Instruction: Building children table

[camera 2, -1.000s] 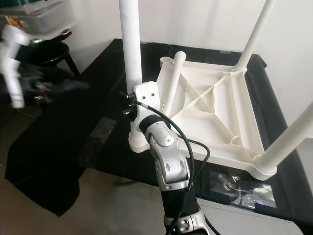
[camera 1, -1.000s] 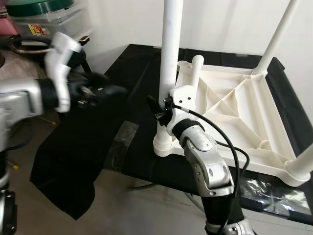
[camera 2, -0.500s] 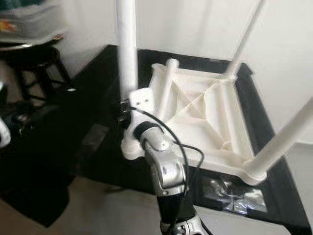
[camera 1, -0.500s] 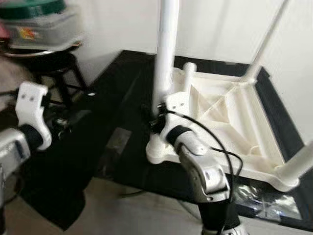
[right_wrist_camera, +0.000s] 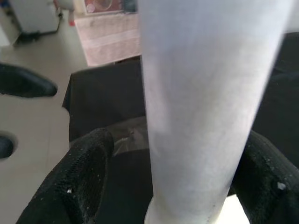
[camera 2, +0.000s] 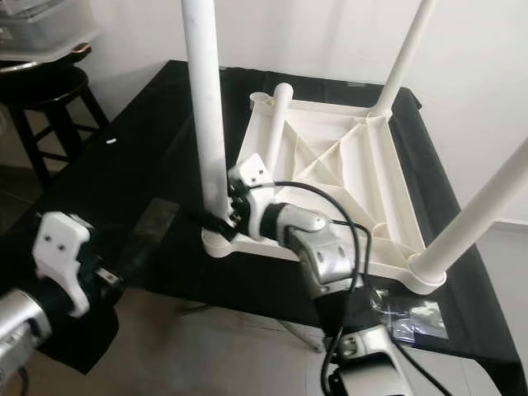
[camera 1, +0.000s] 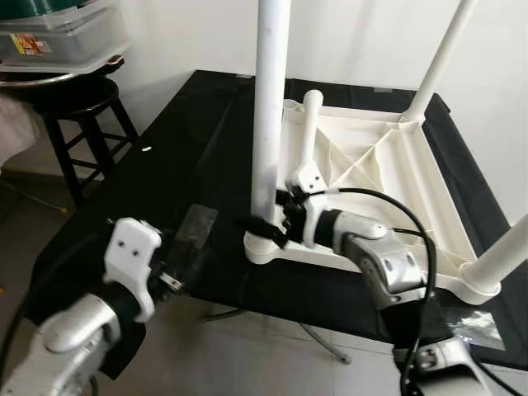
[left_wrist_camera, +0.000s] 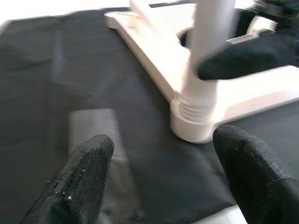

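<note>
We see 3 legs up in upturned tabletop; 4th leg loose. Right gripper open around near leg; left gripper apart, empty.

White wall running behind the work surface, evenly lit. Black cloth covering a low table, hanging over the near edge. Dark round stool standing at the left, carrying a clear lidded storage bin with a green item on top. Pale grey floor showing below. Crinkled clear plastic, possibly a bag, lying at the cloth's right corner.
</note>
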Motion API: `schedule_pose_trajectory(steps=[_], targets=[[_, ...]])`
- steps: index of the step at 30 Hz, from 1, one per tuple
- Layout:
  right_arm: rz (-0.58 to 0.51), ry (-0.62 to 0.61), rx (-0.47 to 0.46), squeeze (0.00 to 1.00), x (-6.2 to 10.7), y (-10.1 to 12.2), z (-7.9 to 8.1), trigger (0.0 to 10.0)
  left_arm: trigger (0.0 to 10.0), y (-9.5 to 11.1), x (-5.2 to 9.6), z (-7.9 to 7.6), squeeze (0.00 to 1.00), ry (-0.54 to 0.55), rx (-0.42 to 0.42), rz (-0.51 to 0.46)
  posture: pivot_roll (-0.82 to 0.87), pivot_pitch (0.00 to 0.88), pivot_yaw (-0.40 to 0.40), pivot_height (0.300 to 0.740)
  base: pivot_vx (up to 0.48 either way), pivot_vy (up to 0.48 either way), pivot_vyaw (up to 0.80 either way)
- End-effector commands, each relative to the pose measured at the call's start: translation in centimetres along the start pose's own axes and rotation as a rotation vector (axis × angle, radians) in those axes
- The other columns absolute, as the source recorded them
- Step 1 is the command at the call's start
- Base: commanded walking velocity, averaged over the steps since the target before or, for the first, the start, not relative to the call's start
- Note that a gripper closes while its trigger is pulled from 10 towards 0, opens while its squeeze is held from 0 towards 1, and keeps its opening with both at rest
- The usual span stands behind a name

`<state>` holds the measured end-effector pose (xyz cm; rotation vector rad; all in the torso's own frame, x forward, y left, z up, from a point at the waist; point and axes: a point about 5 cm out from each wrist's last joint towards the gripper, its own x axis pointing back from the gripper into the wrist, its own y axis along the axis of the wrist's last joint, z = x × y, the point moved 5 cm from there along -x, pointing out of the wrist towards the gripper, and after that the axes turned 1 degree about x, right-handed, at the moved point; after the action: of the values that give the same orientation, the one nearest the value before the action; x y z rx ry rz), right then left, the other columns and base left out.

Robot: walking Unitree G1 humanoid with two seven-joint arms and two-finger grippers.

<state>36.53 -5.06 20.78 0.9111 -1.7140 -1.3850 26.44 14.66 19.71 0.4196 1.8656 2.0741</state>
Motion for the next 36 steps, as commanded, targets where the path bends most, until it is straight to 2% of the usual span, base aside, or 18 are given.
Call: schedule_pose_trajectory(steps=[1,2,3,4,6,9,11,14,15,16,17,18,29,31,35,36], targets=[[-0.006,0.069,0.021,0.0,-0.4,0.2,0.5,10.0,10.0,0.0,0.3,-0.4,0.0,-0.007,0.008,-0.018,0.1,0.168,-0.058,0.74,0.0,0.0,0.0],[-0.014,0.075,0.011,0.0,-0.4,0.4,0.0,10.0,10.0,-0.5,0.6,-0.8,0.0,-0.022,0.043,-0.008,0.1,0.179,-0.063,0.74,0.0,0.0,0.0],[-0.014,0.075,0.011,0.0,-0.4,0.4,0.0,10.0,10.0,-0.5,0.6,-0.8,0.0,-0.022,0.043,-0.008,0.1,0.179,-0.063,0.74,0.0,0.0,0.0],[-0.024,0.088,0.006,0.0,-0.6,0.5,-0.6,10.0,10.0,-0.8,0.9,-1.4,0.0,-0.038,0.072,-0.04,0.12,0.194,-0.07,0.74,0.0,0.0,0.0],[-0.046,0.122,-0.009,0.0,-0.9,0.9,-1.3,10.0,10.0,-1.2,1.4,-3.2,0.0,-0.112,0.074,-0.079,0.12,0.204,-0.072,0.74,0.0,0.0,0.0],[-0.046,0.122,-0.009,0.0,-0.9,0.9,-1.3,10.0,10.0,-1.2,1.4,-3.2,0.0,-0.112,0.074,-0.079,0.12,0.204,-0.072,0.74,0.0,0.0,0.0],[-0.063,0.142,0.006,0.0,-1.4,1.7,-1.7,10.0,10.0,-0.6,1.7,-4.4,0.0,-0.176,0.089,-0.136,0.12,0.231,-0.073,0.74,0.0,0.0,0.0],[-0.067,0.145,0.022,0.0,-1.6,2.1,-1.9,10.0,10.0,-0.3,1.9,-4.7,0.0,-0.187,0.107,-0.157,0.12,0.242,-0.072,0.74,0.0,0.0,0.0],[-0.072,0.157,0.03,0.0,-1.7,2.4,-2.1,9.1,10.0,-0.2,2.2,-4.7,0.0,-0.19,0.122,-0.17,0.12,0.249,-0.072,0.74,0.0,0.0,0.0],[-0.076,0.175,0.036,0.0,-1.7,2.6,-2.1,9.1,10.0,-0.1,2.4,-4.8,0.0,-0.186,0.128,-0.179,0.12,0.253,-0.072,0.74,0.0,0.0,0.0],[-0.076,0.193,0.038,0.0,-1.5,2.6,-2.1,1.2,10.0,-0.2,2.6,-4.7,0.0,-0.178,0.128,-0.183,0.12,0.261,-0.075,0.74,0.0,0.0,0.0],[-0.075,0.213,0.039,0.0,-1.4,2.6,-2.1,0.0,10.0,-0.2,2.7,-4.7,0.0,-0.169,0.131,-0.186,0.12,0.261,-0.075,0.74,0.0,0.0,0.0],[-0.094,0.297,0.072,0.0,-0.9,2.8,-1.9,0.0,10.0,-0.8,3.4,-4.5,0.0,-0.112,0.131,-0.214,0.07,0.254,-0.09,0.74,0.0,0.0,0.0],[-0.102,0.272,0.086,0.0,-0.9,3.0,-2.2,0.0,10.0,-0.9,3.4,-4.4,0.0,-0.103,0.134,-0.219,0.06,0.246,-0.089,0.74,0.0,0.0,0.0],[-0.16,0.109,0.111,0.0,-0.4,4.0,-3.2,0.0,10.0,-1.3,2.8,-4.1,0.0,-0.083,0.117,-0.217,0.04,0.224,-0.08,0.74,0.0,0.0,0.0],[-0.16,0.109,0.111,0.0,-0.4,4.0,-3.2,0.0,10.0,-1.3,2.8,-4.1,0.0,-0.083,0.117,-0.217,0.04,0.224,-0.08,0.74,0.0,0.0,0.0]])
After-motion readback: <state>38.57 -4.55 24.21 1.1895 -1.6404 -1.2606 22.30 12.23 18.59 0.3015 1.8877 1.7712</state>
